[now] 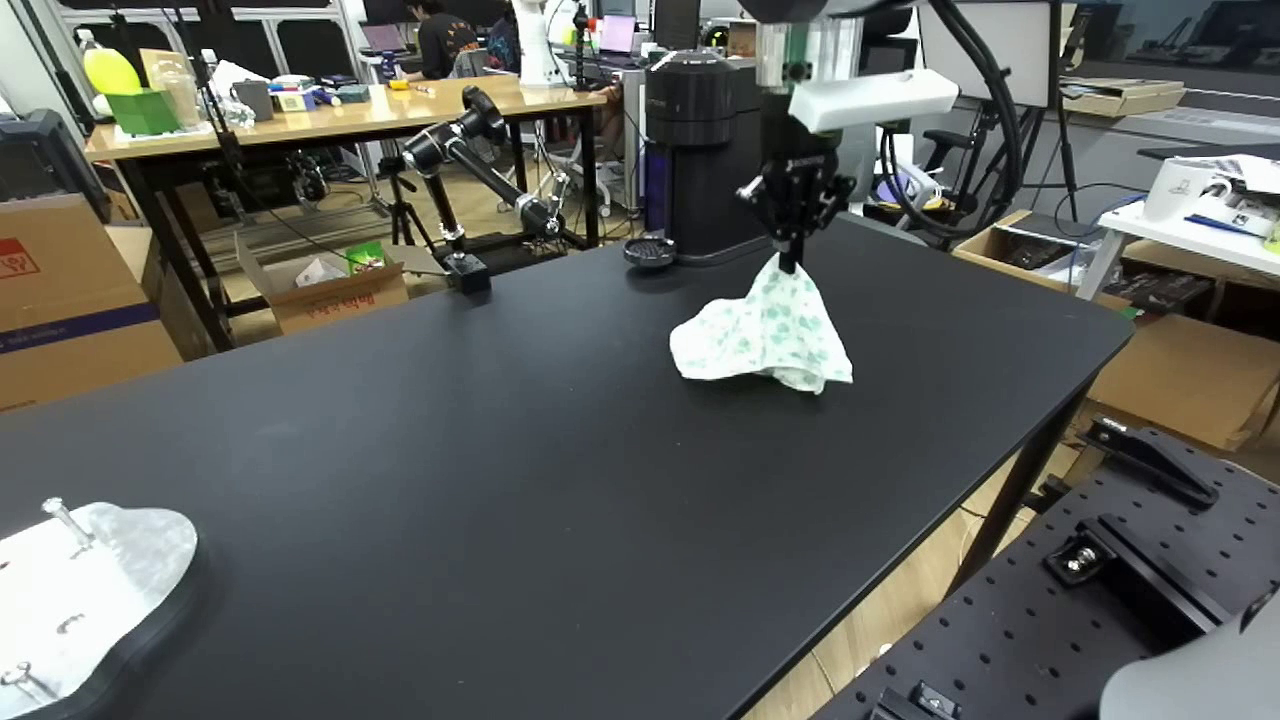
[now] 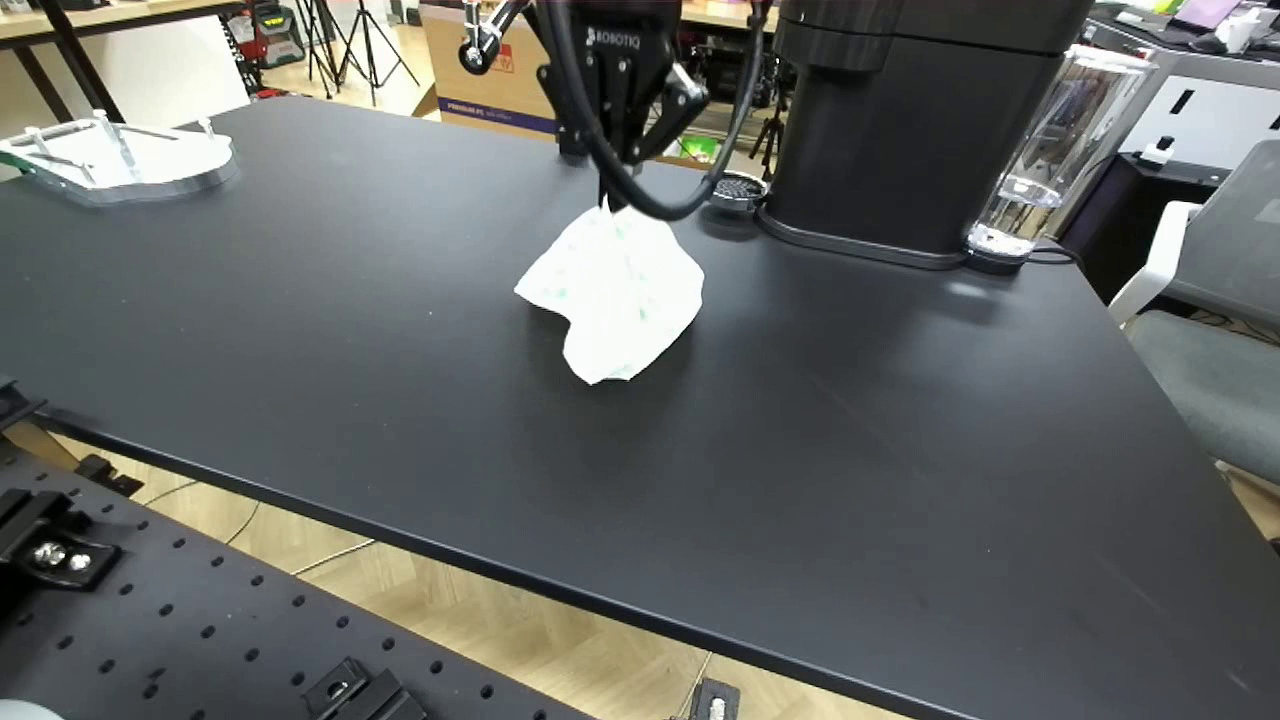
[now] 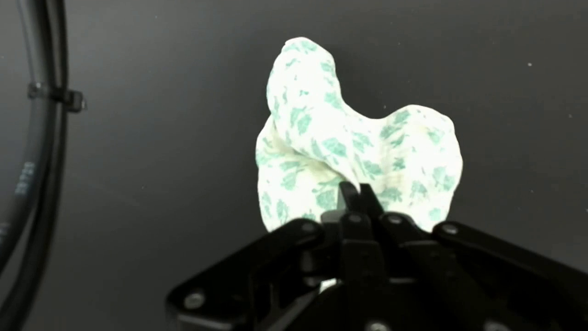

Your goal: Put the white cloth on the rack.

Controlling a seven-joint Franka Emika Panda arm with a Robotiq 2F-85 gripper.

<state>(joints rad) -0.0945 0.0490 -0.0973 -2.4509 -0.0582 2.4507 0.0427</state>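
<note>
Honestly, about halfway at a guess. The grab's been done: the white cloth is held over the black table by the gripper, clamped on a peaked fold of it. Whether the cloth's lower edge is touching down can't be told. What's guessed to be the rack, pale and pegged, is seen at about 8 o'clock from the cloth in an exterior view, well apart. Left to be done: 1 carry, 1 drape, 1 release.
</note>
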